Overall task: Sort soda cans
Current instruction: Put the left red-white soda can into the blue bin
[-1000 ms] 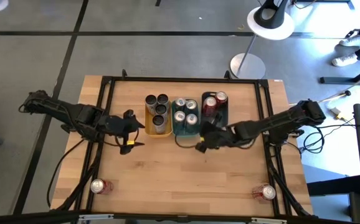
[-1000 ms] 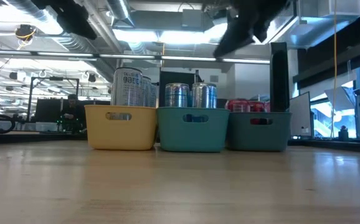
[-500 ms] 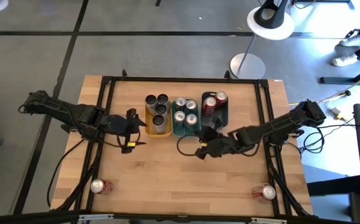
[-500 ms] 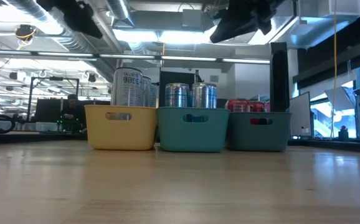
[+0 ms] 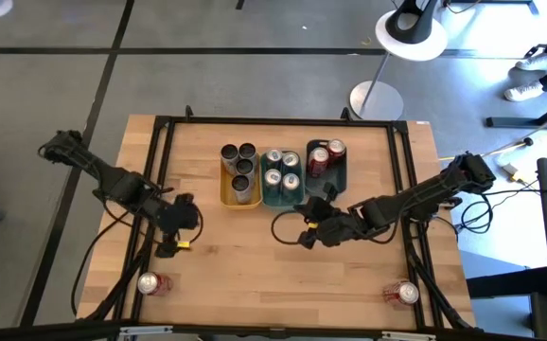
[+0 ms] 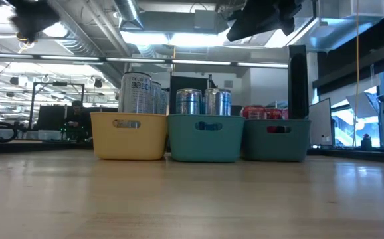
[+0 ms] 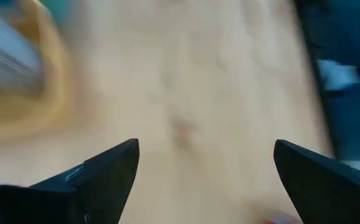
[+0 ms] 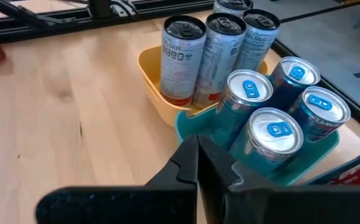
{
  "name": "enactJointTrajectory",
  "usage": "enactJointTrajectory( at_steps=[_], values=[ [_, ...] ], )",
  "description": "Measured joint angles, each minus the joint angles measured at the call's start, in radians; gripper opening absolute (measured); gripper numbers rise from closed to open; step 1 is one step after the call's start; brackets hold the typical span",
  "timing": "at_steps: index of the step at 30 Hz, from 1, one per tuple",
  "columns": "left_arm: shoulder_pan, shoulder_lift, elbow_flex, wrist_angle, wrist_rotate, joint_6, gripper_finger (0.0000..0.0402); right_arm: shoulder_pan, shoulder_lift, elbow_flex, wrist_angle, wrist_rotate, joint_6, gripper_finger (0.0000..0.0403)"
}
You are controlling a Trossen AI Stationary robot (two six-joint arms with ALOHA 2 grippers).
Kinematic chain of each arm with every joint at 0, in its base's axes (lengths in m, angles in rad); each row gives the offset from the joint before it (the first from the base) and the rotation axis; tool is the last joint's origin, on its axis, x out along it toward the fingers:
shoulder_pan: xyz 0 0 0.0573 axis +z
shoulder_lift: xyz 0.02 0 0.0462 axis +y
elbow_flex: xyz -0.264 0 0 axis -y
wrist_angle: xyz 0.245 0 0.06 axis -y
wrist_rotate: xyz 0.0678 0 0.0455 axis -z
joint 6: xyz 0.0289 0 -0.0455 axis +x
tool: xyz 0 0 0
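Your left claw (image 5: 171, 248) stood spread and empty over bare table (image 5: 255, 275), between the yellow tray (image 5: 238, 196) and the fallen red can (image 5: 149, 283) near the table's front-left corner. To take that can well, you needed the fingers square across its side before closing. Your right claw (image 5: 304, 237) was pressed together, empty, just in front of the teal tray (image 5: 281, 199); a second red can (image 5: 404, 293) lay front-right. A second earlier, the left claw sat nearer the yellow tray.

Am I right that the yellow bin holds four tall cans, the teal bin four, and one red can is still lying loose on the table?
Not quite: two red cans lie loose on the table, as the high view shows. The yellow bin and teal bin counts are right.
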Motion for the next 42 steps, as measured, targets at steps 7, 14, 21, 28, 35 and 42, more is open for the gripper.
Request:
enactJointTrajectory(
  at_steps=[7, 14, 21, 28, 35, 42],
  values=[
    [-0.113, -0.004, 0.000, -0.005, 0.171, -0.300, 0.0359, 0.002, 0.000, 0.000, 0.001, 0.019, 0.006, 0.0003],
    [-0.232, -0.003, 0.000, -0.002, 0.179, -0.489, 0.0359, 0.002, 0.000, 0.000, 0.001, 0.031, 0.022, 0.0003],
    [-0.335, 0.020, 0.000, -0.002, 0.180, -0.615, 0.0359, 0.002, 0.000, 0.000, -0.003, 0.031, 0.025, 0.0003],
    [-0.467, 0.109, 0.000, -0.003, 0.180, -0.737, 0.0359, 0.002, 0.001, 0.000, -0.008, 0.031, 0.023, 0.0003],
    [-0.589, 0.185, 0.000, -0.006, 0.175, -0.881, 0.0359, 0.002, 0.001, 0.000, -0.007, 0.031, 0.017, 0.0003],
    [-0.653, 0.279, -0.001, 0.016, 0.134, -0.926, 0.0359, 0.002, 0.001, -0.001, -0.007, 0.030, -0.002, 0.0003]
  ],
)
